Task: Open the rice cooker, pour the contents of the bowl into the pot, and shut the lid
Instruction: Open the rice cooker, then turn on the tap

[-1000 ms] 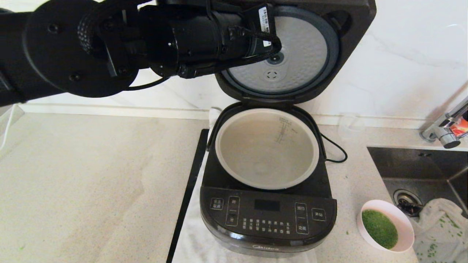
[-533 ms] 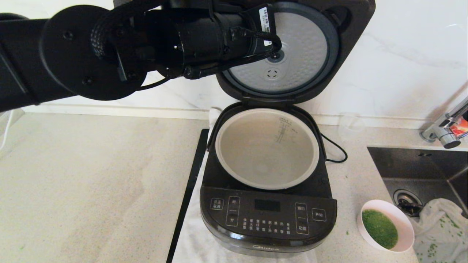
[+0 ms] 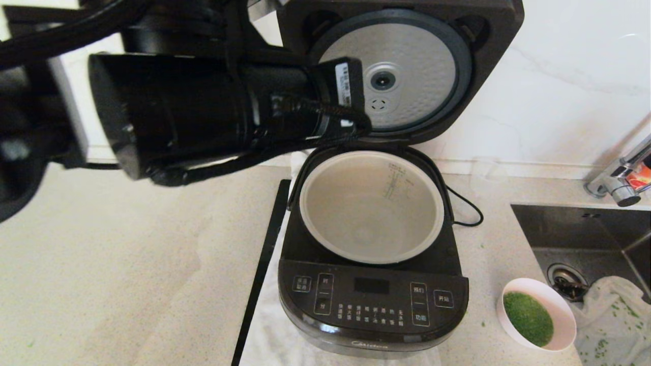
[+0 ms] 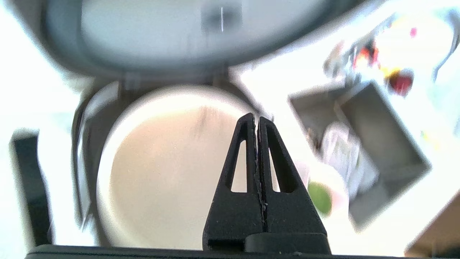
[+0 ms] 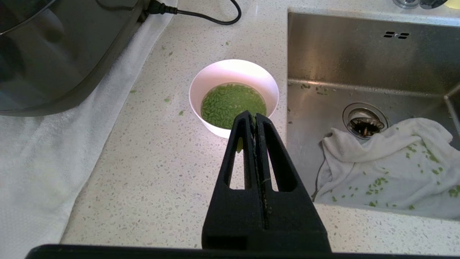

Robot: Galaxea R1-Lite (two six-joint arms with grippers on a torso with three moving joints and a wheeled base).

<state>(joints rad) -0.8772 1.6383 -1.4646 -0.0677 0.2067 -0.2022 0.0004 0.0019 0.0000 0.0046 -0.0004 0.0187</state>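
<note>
The black rice cooker [image 3: 371,305] stands open, its lid [image 3: 407,71] upright against the back wall with the dimpled silver plate facing me. The pale pot [image 3: 371,213] inside looks empty. The small white bowl [image 3: 564,310] sits on the counter right of the cooker, holding the green contents [image 3: 527,317]. My left arm [image 3: 213,112] hangs high at the left of the lid; its gripper [image 4: 256,120] is shut on nothing, above the pot [image 4: 161,172]. My right gripper [image 5: 253,117] is shut, empty, hovering just short of the bowl [image 5: 233,66].
A steel sink [image 3: 585,239] with a white cloth [image 3: 615,315] lies right of the bowl, a faucet [image 3: 620,183] behind it. A clear cup [image 3: 488,173] and power cord [image 3: 465,208] sit right of the cooker, toward its back. A white towel [image 3: 269,340] lies under the cooker. Green bits dot the counter.
My left arm has drawn back from the lid, leftward, lower and nearer the head camera. The lid stays up. Bowl and cooker have not moved.
</note>
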